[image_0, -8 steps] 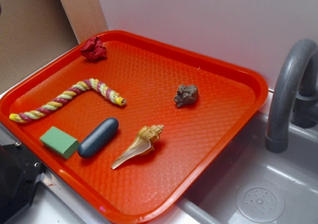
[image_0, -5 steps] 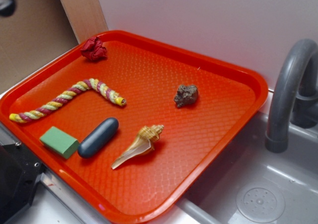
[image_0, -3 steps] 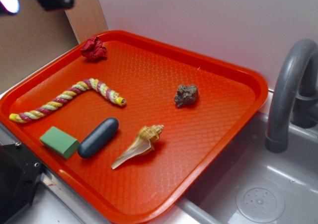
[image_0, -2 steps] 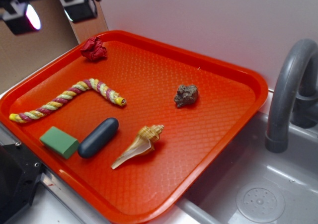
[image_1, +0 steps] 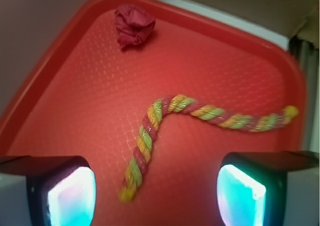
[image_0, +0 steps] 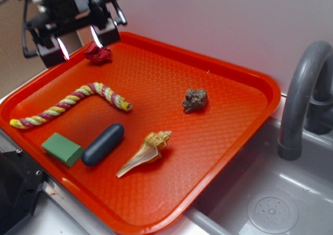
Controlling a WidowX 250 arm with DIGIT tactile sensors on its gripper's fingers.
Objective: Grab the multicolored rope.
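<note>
The gripper (image_0: 78, 41) hangs high over the orange tray's (image_0: 250, 78) far-left corner, jaws spread wide apart, well above the multicolored rope (image_1: 190, 123).

Seashell (image_0: 145, 152), rock (image_0: 194, 100) (tray (image_0: 229, 136))

Tray (image_0: 244, 89): showing as orange plastic, semi-glossy, embossed all over in a fine diamond grid. Multicolored rope (image_0: 70, 100): looking like twisted cotton, matt, fuzzy at the strands. Red wad (image_0: 98, 52): reading as crumpled cloth, matt. Rock (image_0: 194, 99): appearing rough, pitted, dull. Seashell (image_0: 145, 151): gleaming faintly, ridged. Dark capsule (image_0: 103, 144): looking smooth, satin. Green block (image_0: 62, 148): looking matt, foam-like. Faucet (image_0: 303, 94): showing grey, smooth plastic. Tool (image_0: 78, 39) pads (image_1: 71, 196): glowing translucent, glossy.
</note>
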